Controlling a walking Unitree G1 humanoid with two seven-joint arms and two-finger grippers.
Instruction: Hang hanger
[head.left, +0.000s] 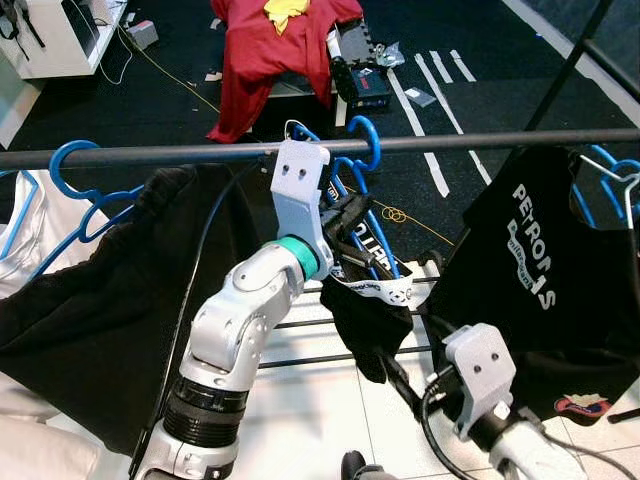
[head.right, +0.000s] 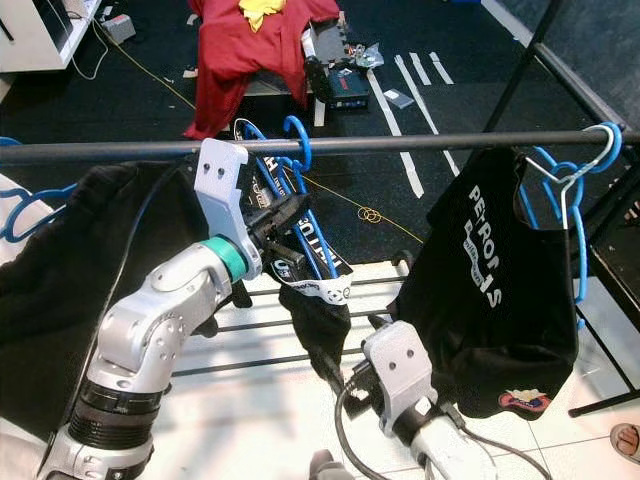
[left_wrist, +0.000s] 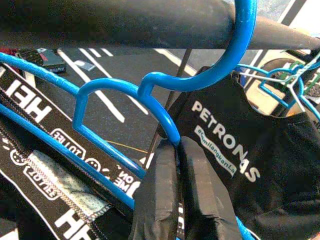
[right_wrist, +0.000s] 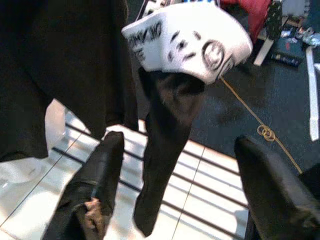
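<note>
Left gripper (left_wrist: 175, 165): fingers clamped on the blue hanger (left_wrist: 120, 90), steadying its hook over the rail (head.left: 450, 143).
Right gripper (right_wrist: 180, 190): spread wide, empty, probably waiting below the dangling garment (right_wrist: 165, 150).

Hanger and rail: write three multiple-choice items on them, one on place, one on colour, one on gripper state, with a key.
1. Where is the hook of the hanger that the left gripper holds?
A. Over the rail
B. On the floor
C. On the red cloth

2. What colour is that hanger?
A. White
B. Blue
C. Green

3. How is the right gripper?
A. Shut on the rail
B. Shut on the black shirt
C. Open, holding nothing

Key: 1 A, the left wrist view shows the blue hook curving over the dark rail. 2 B, its frame is plainly blue in the left wrist view. 3 C, the right wrist view shows the two black fingers wide apart, with a dangling black garment beyond them.
</note>
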